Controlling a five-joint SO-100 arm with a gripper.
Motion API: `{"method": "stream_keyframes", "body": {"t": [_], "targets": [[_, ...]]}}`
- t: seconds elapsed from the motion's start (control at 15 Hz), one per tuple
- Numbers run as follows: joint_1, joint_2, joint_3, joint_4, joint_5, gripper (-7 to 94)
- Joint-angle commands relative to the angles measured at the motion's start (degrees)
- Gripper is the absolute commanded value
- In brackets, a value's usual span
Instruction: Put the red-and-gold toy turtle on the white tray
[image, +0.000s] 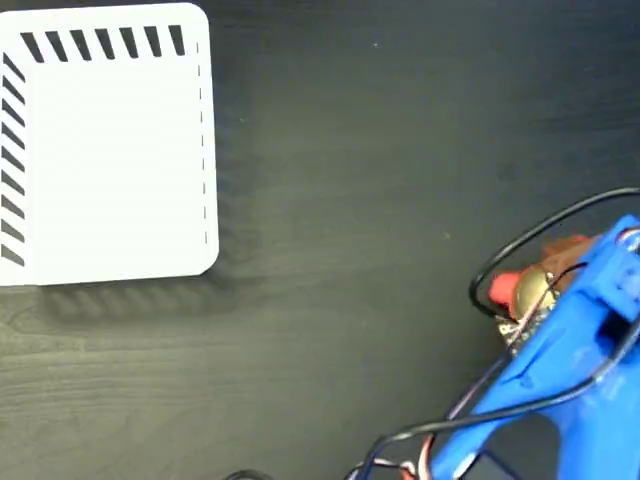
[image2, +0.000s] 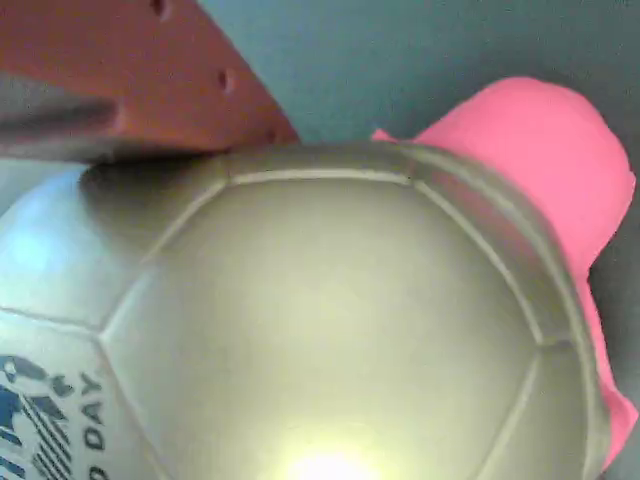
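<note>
Blue arm's claw (image: 535, 290) over the shiny gold-shelled, red-headed toy turtle (image: 520, 288) at the dark bench's (image: 350, 200) right; orange finger (image2: 150, 80) touches shell; grip unclear. Flat white striped tray (image: 110, 150) far left.

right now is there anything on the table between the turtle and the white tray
Nothing visible. In the fixed view the dark table is bare between the turtle, lower right under the gripper, and the white tray, upper left.

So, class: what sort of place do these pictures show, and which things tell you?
Probably a tabletop robot test bench: a dark wood-grain table, a blue arm with loose cables, and a white tray as target.
</note>
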Motion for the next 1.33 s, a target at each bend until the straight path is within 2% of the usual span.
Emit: {"method": "stream_keyframes", "body": {"t": [0.0,0.33,0.47,0.6,0.8,1.07,1.27], "targets": [[-2.0,3.4,-13.8,11.7,4.6,0],[-9.1,4.0,-30.2,25.0,17.3,0],[-10.5,5.0,-29.4,24.2,21.3,0],[-14.9,6.2,-28.1,21.4,35.2,0],[-29.4,9.2,-31.0,22.9,55.1,0],[-50.3,11.4,-37.9,24.9,69.8,0],[-61.6,8.3,-42.9,24.4,78.2,0]]}}
